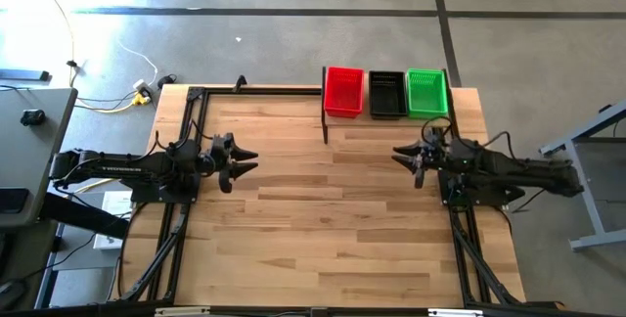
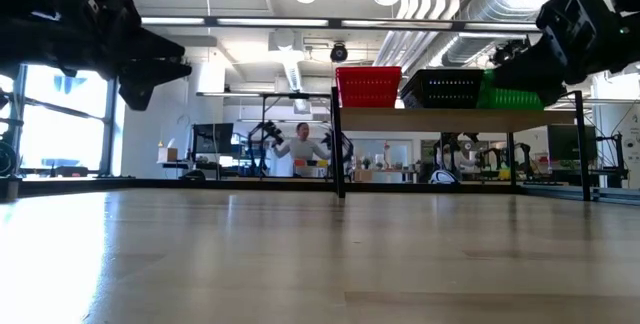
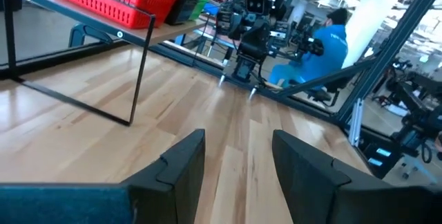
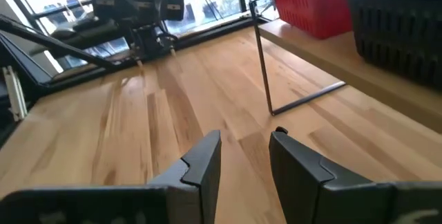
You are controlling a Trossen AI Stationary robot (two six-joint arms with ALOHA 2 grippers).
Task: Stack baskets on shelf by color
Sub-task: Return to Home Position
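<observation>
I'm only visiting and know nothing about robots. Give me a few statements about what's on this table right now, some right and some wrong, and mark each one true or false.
1. The black baskets sit between the red baskets and the green baskets on the shelf. True.
2. The left gripper is holding a red basket. False: it is open and empty, over the tabletop.
3. The right gripper is open and holds nothing. True.
4. The shelf stands in the middle of the tabletop. False: it stands along one edge, nearer the right gripper.
</observation>
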